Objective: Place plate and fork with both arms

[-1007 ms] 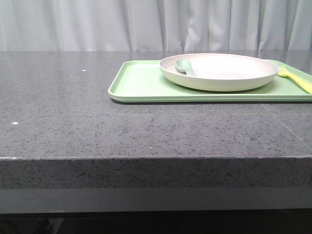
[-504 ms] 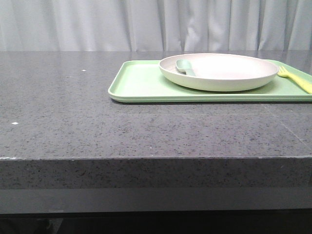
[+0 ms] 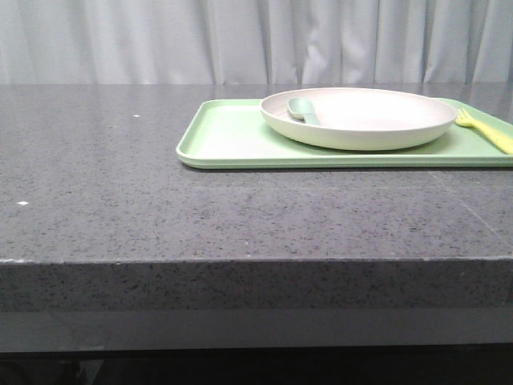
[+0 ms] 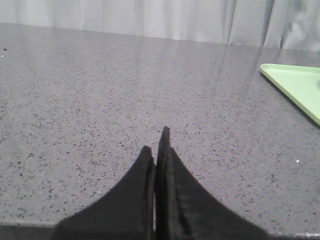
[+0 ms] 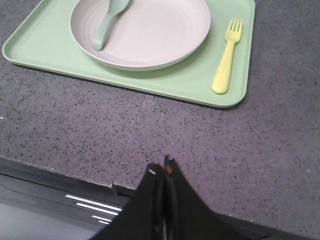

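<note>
While both arms hang back at the near edge of the table (image 3: 120, 184), the things they are meant to handle sit together on the tray (image 3: 228, 136) at the far right of the dark speckled surface. The plate (image 3: 361, 119) rests on the tray, near its middle, with a pale green-grey spoon (image 3: 303, 110) lying inside it, bowl toward the far side and handle toward the near side. The fork (image 5: 227, 56) lies flat on the tray just to the right of the plate, apart from it, tines pointing to the far side and handle toward the near edge of the tray; in the front view only part of the fork shows at the right border.

In its own wrist view, the left gripper (image 4: 159, 150) is clenched with its black fingers pressed together and nothing between them, hovering over bare tabletop well to the left of the tray, whose corner just shows at the side of that view. Seen from its wrist camera, the right gripper (image 5: 164, 172) is likewise closed tight and empty, positioned over the near edge of the table, well short of the tray and roughly in line with the gap between plate and fork. A pale curtain (image 3: 240, 40) hangs behind the table.
</note>
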Motion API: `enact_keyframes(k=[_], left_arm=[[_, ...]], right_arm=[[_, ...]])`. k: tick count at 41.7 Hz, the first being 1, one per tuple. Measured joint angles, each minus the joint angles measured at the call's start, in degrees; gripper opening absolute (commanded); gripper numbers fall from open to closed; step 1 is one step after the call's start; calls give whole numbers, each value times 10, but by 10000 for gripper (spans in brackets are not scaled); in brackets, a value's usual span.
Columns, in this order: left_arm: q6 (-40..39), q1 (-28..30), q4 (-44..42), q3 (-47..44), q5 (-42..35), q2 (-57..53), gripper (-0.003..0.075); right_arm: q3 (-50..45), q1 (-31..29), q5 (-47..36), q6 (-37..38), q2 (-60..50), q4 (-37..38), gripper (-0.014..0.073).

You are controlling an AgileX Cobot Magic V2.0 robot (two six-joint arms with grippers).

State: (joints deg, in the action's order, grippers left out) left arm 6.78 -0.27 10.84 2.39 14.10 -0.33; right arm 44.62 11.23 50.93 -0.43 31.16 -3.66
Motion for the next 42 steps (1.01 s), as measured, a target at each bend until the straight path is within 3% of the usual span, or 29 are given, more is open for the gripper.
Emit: enact_keyframes(k=[11, 31, 42], left_arm=[[8, 0, 2, -28, -57, 0, -18], [8, 0, -2, -28, -62, 0, -18], [-20, 0, -47, -28, -64, 0, -18]], right_arm=[[-1, 0, 1, 0, 0, 0, -68], [-1, 0, 1, 0, 0, 0, -68], [-1, 0, 1, 0, 0, 0, -68]])
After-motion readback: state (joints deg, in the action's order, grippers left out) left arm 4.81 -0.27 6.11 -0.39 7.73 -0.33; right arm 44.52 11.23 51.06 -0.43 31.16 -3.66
